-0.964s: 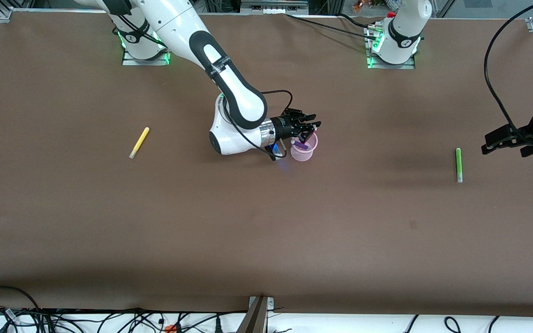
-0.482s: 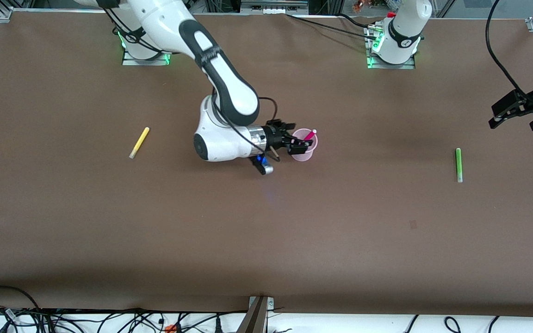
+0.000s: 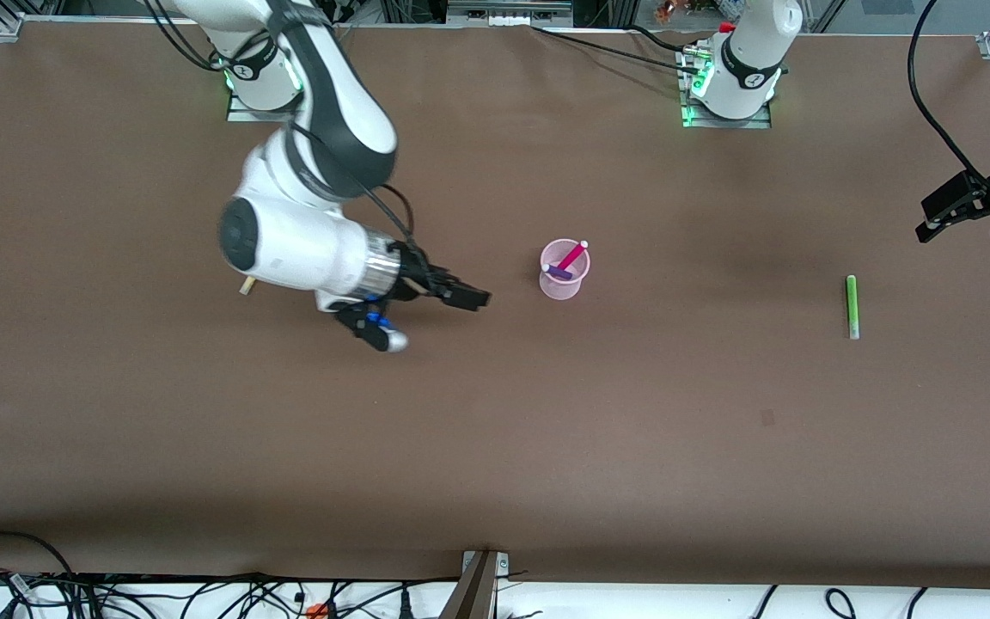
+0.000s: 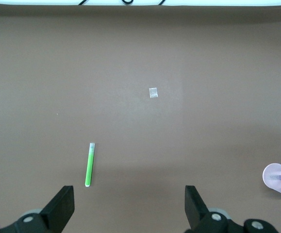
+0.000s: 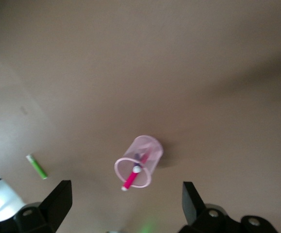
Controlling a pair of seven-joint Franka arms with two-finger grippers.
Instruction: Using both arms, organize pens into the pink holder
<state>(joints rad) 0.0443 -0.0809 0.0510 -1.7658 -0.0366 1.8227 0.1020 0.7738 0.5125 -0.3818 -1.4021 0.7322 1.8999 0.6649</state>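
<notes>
The pink holder (image 3: 565,279) stands mid-table with the magenta pen (image 3: 573,254) and the dark purple pen (image 3: 559,273) in it. My right gripper (image 3: 459,296) is open and empty, over the table beside the holder toward the right arm's end. In the right wrist view the holder (image 5: 150,148) and magenta pen (image 5: 131,179) lie ahead of the open gripper (image 5: 125,206). The yellow pen (image 3: 245,288) is mostly hidden under the right arm. The lime green pen (image 3: 851,306) lies toward the left arm's end. My left gripper (image 3: 972,211) is open above the table near it; the left wrist view (image 4: 129,209) shows the green pen (image 4: 89,165).
A small pale patch (image 4: 153,92) marks the brown table (image 3: 632,447), nearer the front camera than the green pen. Cables run along the table's front edge and a black cable (image 3: 925,94) hangs by the left gripper.
My right gripper has let go of the purple pen into the holder and drawn back toward the right arm's end. My left gripper has risen and shifted away from the green pen.
</notes>
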